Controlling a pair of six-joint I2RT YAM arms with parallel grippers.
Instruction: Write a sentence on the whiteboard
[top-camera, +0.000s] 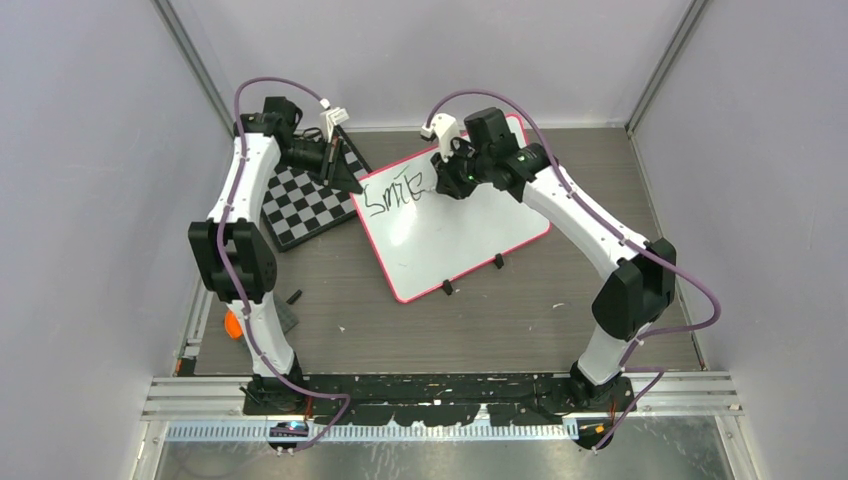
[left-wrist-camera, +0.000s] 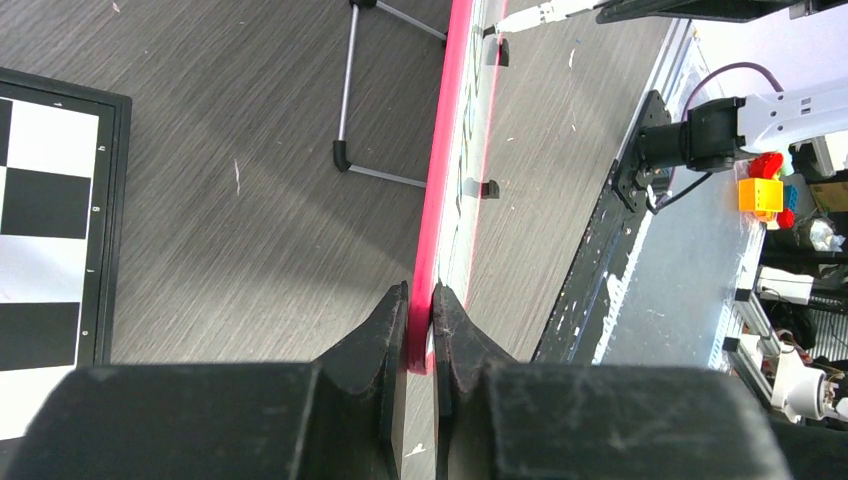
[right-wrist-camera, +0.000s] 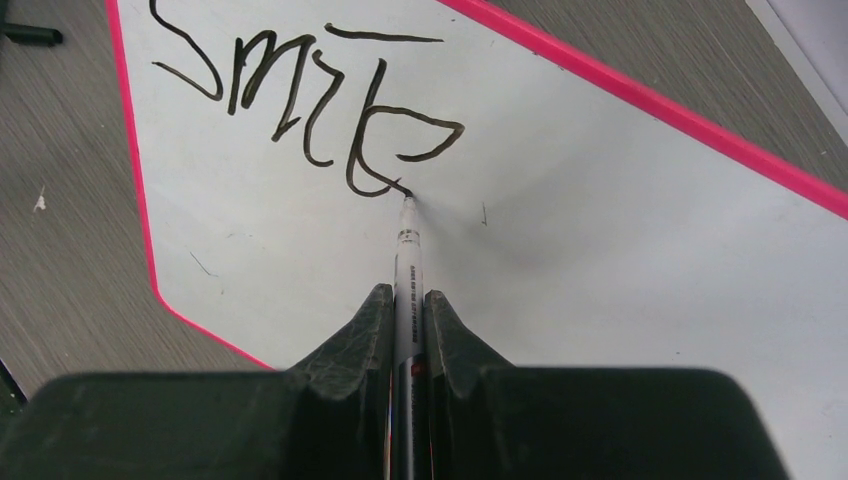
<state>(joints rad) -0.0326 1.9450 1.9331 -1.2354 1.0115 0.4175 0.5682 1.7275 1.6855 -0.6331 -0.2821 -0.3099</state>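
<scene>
The whiteboard (top-camera: 470, 225) with a pink-red frame lies tilted on the table, two black feet on its near edge. Black handwriting (top-camera: 398, 194) reading roughly "Smile" sits near its far left corner, also in the right wrist view (right-wrist-camera: 300, 100). My left gripper (top-camera: 350, 180) is shut on the board's pink edge (left-wrist-camera: 440, 200) at that corner. My right gripper (top-camera: 455, 175) is shut on a white marker (right-wrist-camera: 408, 270). The marker's tip touches the board at the end of the last letter.
A black-and-white chessboard (top-camera: 305, 205) lies left of the whiteboard, partly under the left arm. A small black piece (top-camera: 294, 296) and an orange object (top-camera: 232, 324) lie near the left arm's base. Grey walls close the far and side edges.
</scene>
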